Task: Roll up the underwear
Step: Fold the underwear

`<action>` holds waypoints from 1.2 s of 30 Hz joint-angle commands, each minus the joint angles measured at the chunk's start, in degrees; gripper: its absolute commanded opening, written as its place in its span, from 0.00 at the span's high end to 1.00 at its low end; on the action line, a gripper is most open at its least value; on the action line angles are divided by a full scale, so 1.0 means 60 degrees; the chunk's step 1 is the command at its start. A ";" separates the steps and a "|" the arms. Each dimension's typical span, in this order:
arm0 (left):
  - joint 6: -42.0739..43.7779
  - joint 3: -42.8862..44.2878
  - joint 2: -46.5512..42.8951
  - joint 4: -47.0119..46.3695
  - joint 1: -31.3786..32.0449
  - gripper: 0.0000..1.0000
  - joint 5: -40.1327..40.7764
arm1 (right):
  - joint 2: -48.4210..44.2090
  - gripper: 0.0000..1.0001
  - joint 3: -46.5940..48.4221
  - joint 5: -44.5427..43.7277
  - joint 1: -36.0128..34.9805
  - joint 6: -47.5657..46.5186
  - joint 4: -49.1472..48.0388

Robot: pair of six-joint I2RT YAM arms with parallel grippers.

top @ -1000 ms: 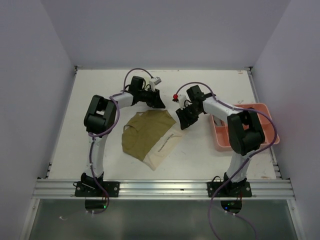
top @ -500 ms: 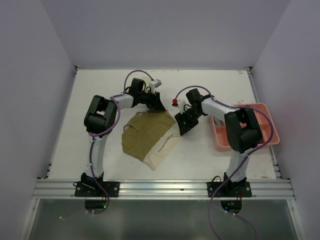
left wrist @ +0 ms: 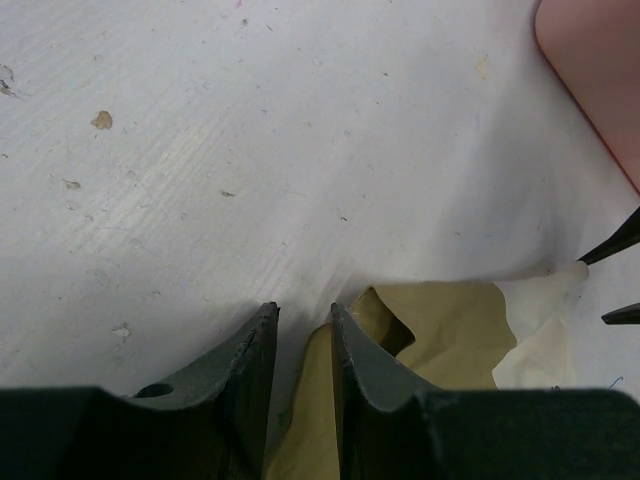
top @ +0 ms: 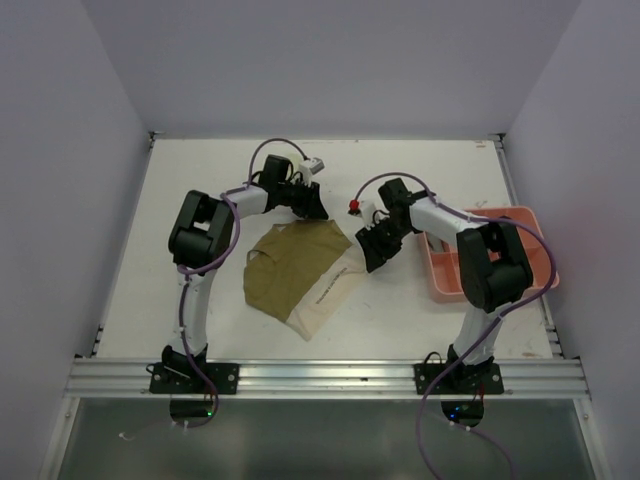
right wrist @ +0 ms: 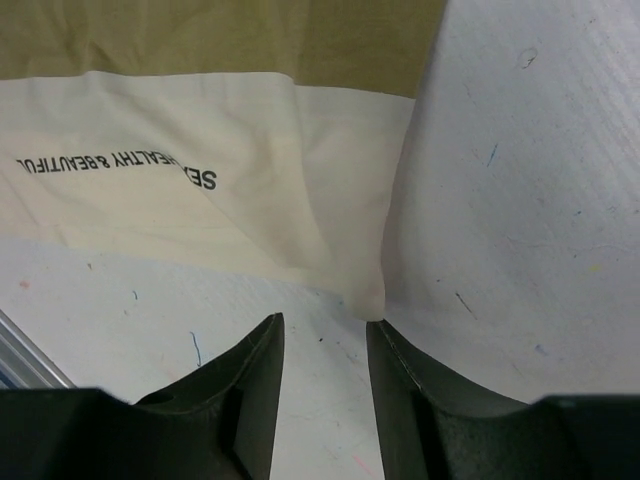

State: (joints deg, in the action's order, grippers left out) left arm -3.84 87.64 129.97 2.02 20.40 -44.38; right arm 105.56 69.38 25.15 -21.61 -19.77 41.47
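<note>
The underwear (top: 292, 268) is an olive-tan garment lying flat mid-table, with a cream band (right wrist: 200, 200) carrying printed lettering along its right edge. My left gripper (top: 318, 208) is at the garment's far edge. Its jaws stand a narrow gap apart, and the olive cloth edge (left wrist: 440, 330) runs under the right finger (left wrist: 345, 335). My right gripper (top: 372, 250) is at the band's far right corner. In the right wrist view the right gripper (right wrist: 325, 325) is open, and the cream corner (right wrist: 368, 300) just touches one fingertip, not pinched.
A salmon-pink compartment tray (top: 538, 222) stands at the right side of the table, and its corner also shows in the left wrist view (left wrist: 600, 60). Purple walls enclose the table on three sides.
The left jaws have narrowed a little at the cloth's far edge. The right gripper has slid slightly toward the near right along the cream corner. The garment lies as before.
</note>
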 commanded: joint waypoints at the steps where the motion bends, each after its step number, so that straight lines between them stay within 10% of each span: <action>1: 0.0141 0.0291 0.0105 0.0307 0.0056 0.69 0.0263 | -0.0060 0.58 0.0052 0.0087 0.0041 0.0086 -0.0554; 8: 0.0288 0.0262 0.0120 0.0483 0.0042 0.69 0.0307 | 0.0146 0.77 -0.0153 0.0144 0.0129 -0.0162 -0.1141; 18: 0.0405 0.0628 0.0399 0.0820 -0.0119 0.70 0.0483 | 0.0161 0.76 -0.0388 0.0086 0.0275 -0.0499 -0.0965; 24: 0.0434 0.0687 0.0442 0.0893 -0.0119 0.70 0.0512 | 0.0248 1.00 -0.0402 0.0276 0.0378 -0.0294 -0.1228; 36: 0.0958 0.1564 0.0867 0.1522 -0.0573 0.67 0.0398 | 0.0059 1.00 -0.0841 0.0598 0.0686 -0.0294 -0.1404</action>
State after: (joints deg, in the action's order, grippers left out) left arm -1.65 94.17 133.03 6.87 19.09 -43.00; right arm 106.63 65.76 28.14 -17.80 -21.08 34.15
